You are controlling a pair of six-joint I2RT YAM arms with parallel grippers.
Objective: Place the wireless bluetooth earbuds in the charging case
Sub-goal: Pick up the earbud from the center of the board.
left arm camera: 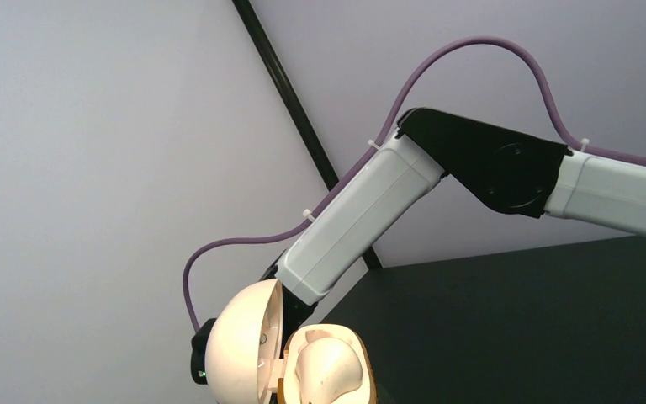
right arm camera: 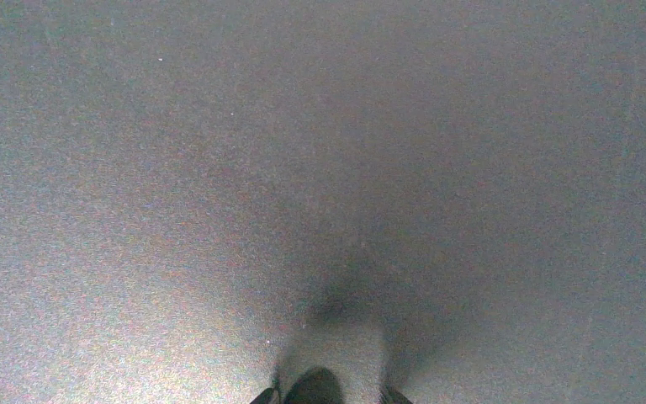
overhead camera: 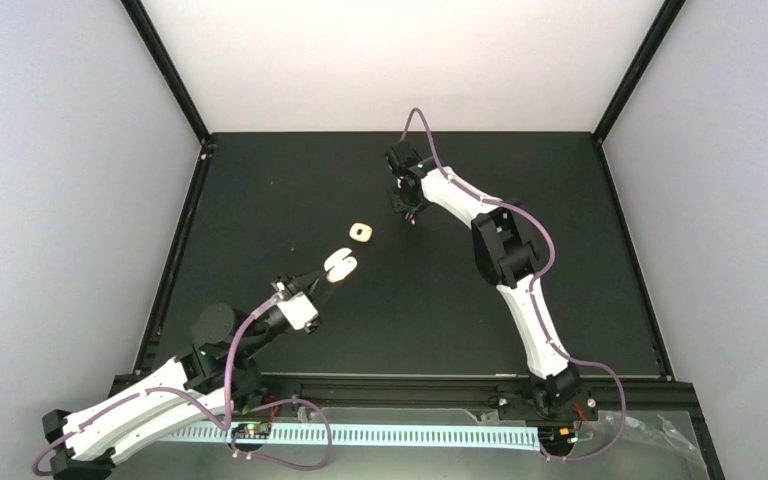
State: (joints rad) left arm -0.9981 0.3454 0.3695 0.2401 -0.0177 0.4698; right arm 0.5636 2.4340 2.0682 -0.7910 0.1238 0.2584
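Observation:
The charging case is cream-white with its lid swung open, and my left gripper is shut on it left of the table's middle. In the left wrist view the domed lid stands left of the base, which fills the bottom edge and hides my fingers. My right gripper points straight down at the mat in the back middle. Its two fingertips only peek in at the bottom edge, with a dark rounded shape I cannot identify between them. No earbuds show plainly in any view.
A second small cream case-like piece lies on the black mat between the two grippers. The right arm crosses the left wrist view. Black frame posts and pale walls close in the table.

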